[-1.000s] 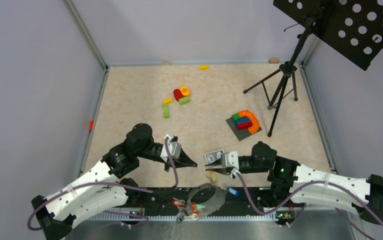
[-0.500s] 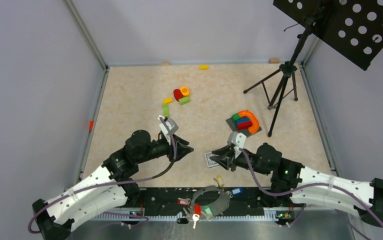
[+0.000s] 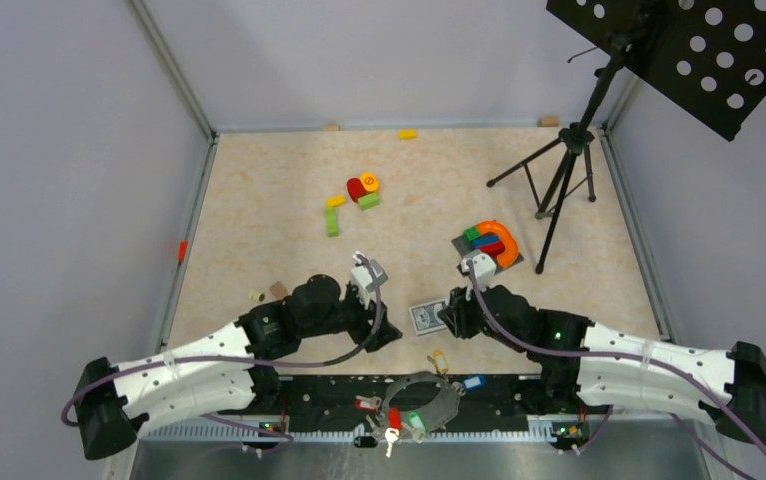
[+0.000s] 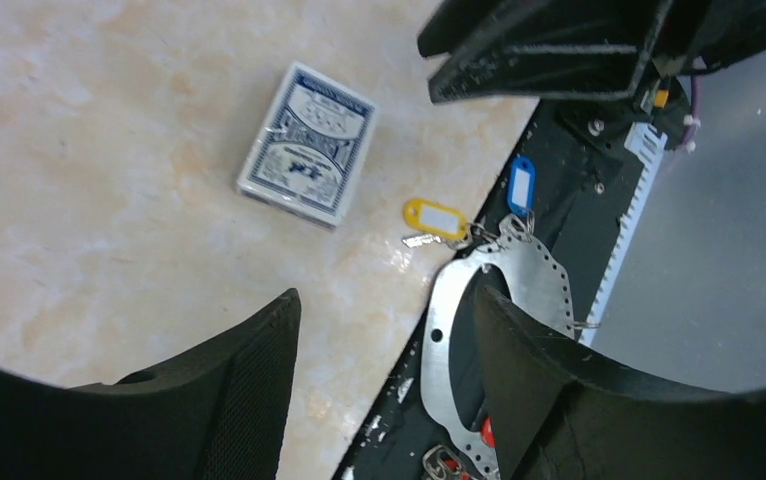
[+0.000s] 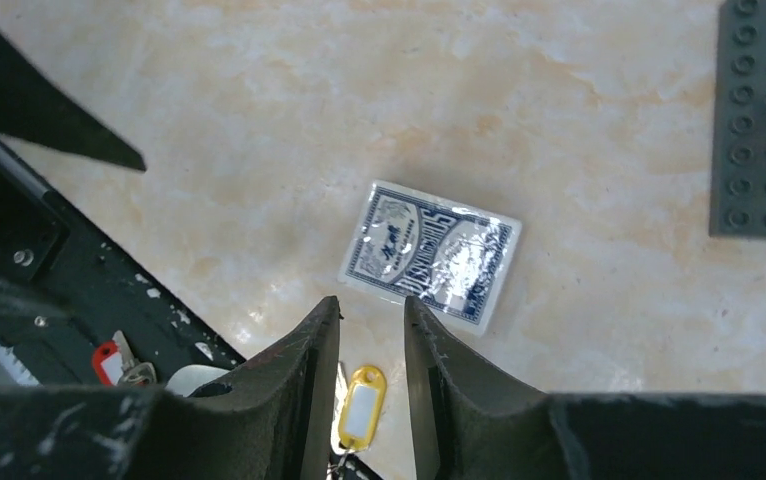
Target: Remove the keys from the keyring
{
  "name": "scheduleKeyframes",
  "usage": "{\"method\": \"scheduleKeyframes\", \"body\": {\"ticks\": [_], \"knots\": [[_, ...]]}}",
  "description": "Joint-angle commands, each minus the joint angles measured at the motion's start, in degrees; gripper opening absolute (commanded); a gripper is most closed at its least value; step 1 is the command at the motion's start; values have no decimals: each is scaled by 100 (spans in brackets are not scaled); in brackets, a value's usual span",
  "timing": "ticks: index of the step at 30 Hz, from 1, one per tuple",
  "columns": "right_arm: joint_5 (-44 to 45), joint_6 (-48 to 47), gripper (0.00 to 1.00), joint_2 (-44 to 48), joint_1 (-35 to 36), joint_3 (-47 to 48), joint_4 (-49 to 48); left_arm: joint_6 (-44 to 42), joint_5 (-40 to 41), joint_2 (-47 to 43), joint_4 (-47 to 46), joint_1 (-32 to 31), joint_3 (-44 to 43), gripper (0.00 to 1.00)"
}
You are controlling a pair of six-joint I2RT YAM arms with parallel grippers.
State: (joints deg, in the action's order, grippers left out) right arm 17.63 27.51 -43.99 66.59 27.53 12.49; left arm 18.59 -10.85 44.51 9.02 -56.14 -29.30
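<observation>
- The right arm is reaching less far toward the middle than a second ago. The left gripper (image 4: 384, 305) has swung nearer the box and its jaws have spread. The keyring (image 3: 446, 403) has shifted slightly at the near edge.
- A beige table (image 3: 259, 200) is filling the view, with grey walls around it.
- A black stand (image 3: 559, 170) is standing at the far right of the table.
- The left arm is stretching in low from the lower left. Its gripper is hanging wide open over the table, holding nothing, just left of the box.
- The right arm is stretching in from the lower right. The right gripper (image 5: 371, 305) is hovering by the box's right edge, its jaws narrowly parted, with nothing between them.
- A black rail (image 3: 329, 400) is running along the near edge, between the arm bases.
- The keyring, a thin grey perforated metal loop, is lying flat across the rail and the table edge, with no gripper touching it.
- A grey plate (image 3: 479, 262) carrying an orange arch and other blocks is sitting right of centre.
- A blue card box (image 3: 427, 316) is lying flat between the two grippers.
- Loose blocks (image 3: 362, 188) are clustering further back.
- The keys (image 3: 392, 420) are lying around the loop. A yellow tag (image 4: 437, 218) and a blue tag (image 4: 521, 185) are touching its far end; red and green tags are showing at its near end.
</observation>
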Motion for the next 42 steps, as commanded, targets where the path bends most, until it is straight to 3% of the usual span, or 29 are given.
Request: {"method": "scheduleKeyframes", "body": {"ticks": [1, 10, 15, 21, 26, 42], "knots": [[733, 933, 30, -10, 39, 392, 607, 525, 488, 368, -212, -555, 92, 67], [1575, 1532, 32, 202, 39, 768, 1444, 1094, 1030, 654, -1009, -2167, 440, 64], [1589, 1591, 32, 342, 30, 864, 1530, 637, 998, 1153, -1338, -2914, 371, 63], [1498, 1591, 32, 338, 30, 807, 1497, -164, 409, 1636, -1901, -3533, 352, 61], [1382, 1540, 32, 303, 30, 807, 1472, -268, 773, 2074, -1718, -3635, 293, 61], [1263, 1371, 32, 233, 30, 772, 1176, -450, 408, 2922, -1772, -3757, 238, 61]]}}
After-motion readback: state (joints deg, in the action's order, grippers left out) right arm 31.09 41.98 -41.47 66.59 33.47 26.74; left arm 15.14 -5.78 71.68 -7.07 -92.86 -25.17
